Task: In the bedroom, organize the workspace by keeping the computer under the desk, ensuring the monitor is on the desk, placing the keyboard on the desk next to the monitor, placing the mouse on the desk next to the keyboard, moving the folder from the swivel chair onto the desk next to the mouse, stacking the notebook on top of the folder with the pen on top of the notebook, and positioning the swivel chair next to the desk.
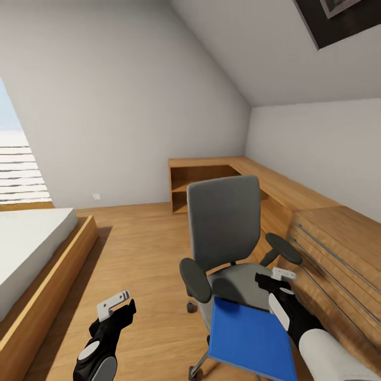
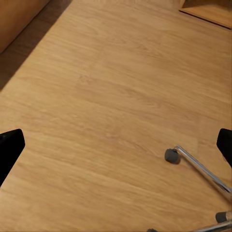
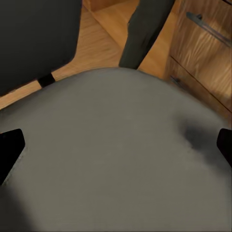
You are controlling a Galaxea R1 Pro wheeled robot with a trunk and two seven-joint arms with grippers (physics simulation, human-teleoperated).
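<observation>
The head view looks forward and down from above both arms. The left wrist view faces straight down at the light wood floor [image 2: 96,96], moderately near. The right wrist view sits close above the grey upholstered swivel chair [image 3: 116,154]. All three views share this chair [image 1: 225,233].

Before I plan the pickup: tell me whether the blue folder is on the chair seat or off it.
On it. In the head view the folder lies flat on the front of the swivel chair seat, its front edge overhanging, beside the right gripper.
</observation>
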